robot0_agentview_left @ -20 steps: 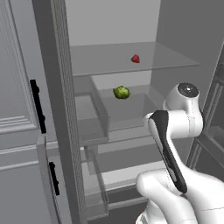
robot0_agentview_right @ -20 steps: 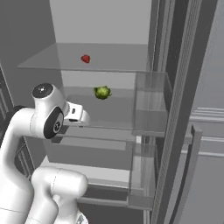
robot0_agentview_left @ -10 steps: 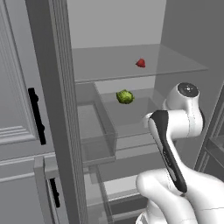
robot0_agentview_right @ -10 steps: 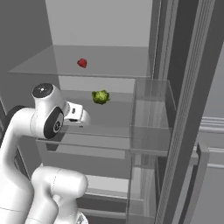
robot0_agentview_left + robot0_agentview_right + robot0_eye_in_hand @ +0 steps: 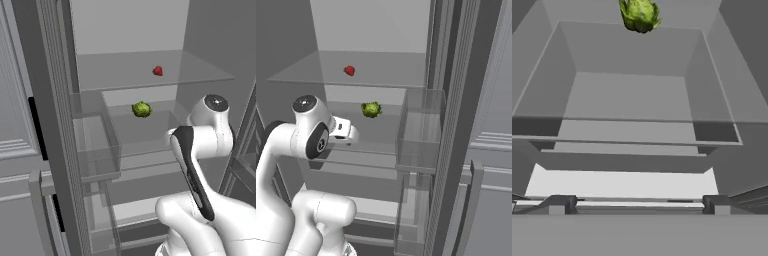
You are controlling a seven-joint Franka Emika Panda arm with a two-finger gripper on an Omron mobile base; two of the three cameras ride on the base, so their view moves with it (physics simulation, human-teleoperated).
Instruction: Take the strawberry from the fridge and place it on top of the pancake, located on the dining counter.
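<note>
Fingertips (image 5: 557,204) of the hand (image 5: 637,204) stand spread wide with nothing between them, a sensible readiness since it points into the open fridge (image 5: 55,125) at the level of the lower glass shelf (image 5: 627,127), below and short of the strawberry (image 5: 158,71). That tiny red fruit lies on the upper glass shelf (image 5: 130,75), well apart from the green round vegetable (image 5: 640,15) resting on the shelf beneath it. The hand itself is largely hidden behind the arm's wrist in both base views, the green vegetable is cut off at the hand view's top edge, and the transparent shelves and door bins make their edges hard to trace.
</note>
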